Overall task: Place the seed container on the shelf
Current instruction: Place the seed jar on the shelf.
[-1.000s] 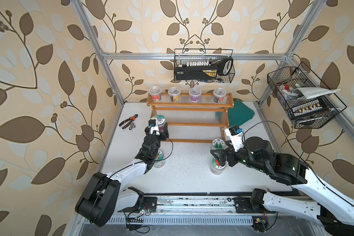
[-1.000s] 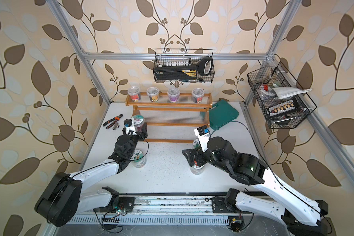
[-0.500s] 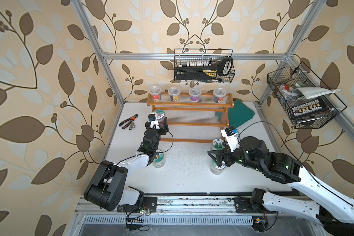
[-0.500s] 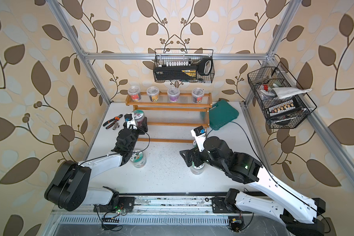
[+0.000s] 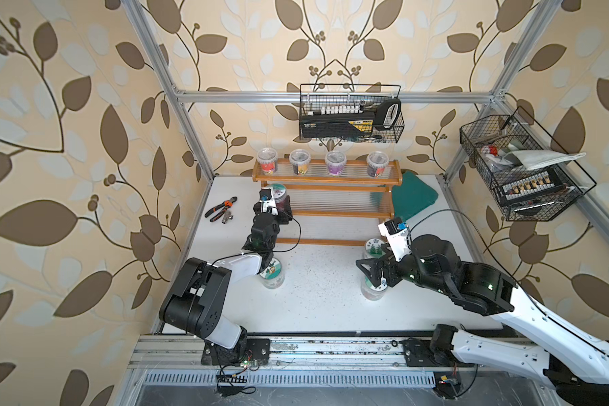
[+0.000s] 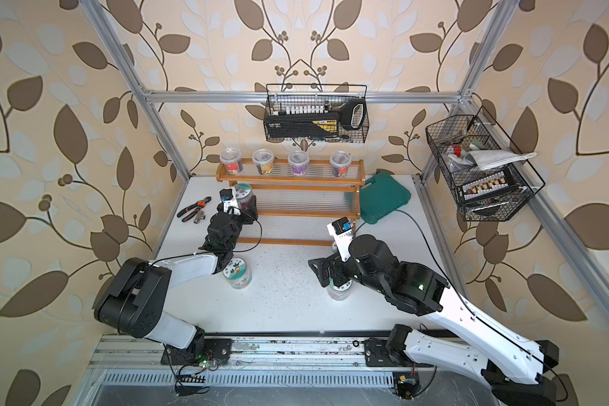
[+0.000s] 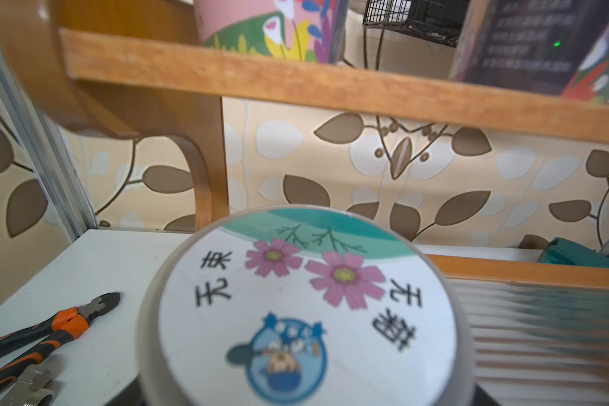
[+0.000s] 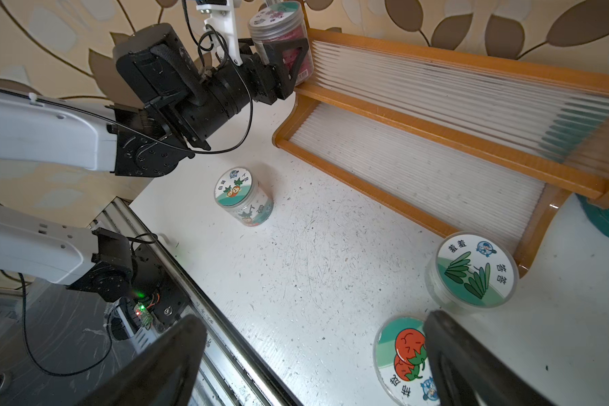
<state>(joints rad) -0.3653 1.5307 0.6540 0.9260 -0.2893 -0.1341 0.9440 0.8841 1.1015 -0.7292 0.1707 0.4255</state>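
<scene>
The seed container (image 5: 277, 192), a clear jar with a pink-flower lid (image 7: 306, 305), is held at the left end of the shelf's (image 5: 326, 181) middle tier. My left gripper (image 5: 281, 209) is shut on its sides, as the right wrist view shows with the black fingers (image 8: 290, 52) round the seed container (image 8: 278, 31). Whether its base rests on the ribbed tier I cannot tell. My right gripper (image 5: 374, 272) stands wide open high over a tomato-lid jar (image 8: 401, 355), with nothing between its fingers (image 8: 176, 351).
Several jars (image 5: 300, 162) line the shelf's top tier. On the table stand a monkey-lid jar (image 5: 271, 272) and a leaf-lid jar (image 8: 471, 270). Pliers (image 5: 222, 207) lie left of the shelf, a green case (image 5: 413, 197) to its right. Wire baskets (image 5: 350, 119) hang behind.
My left arm has reached further toward the shelf, carrying the seed container a little closer to the middle tier. The right gripper has drifted slightly left, still open.
</scene>
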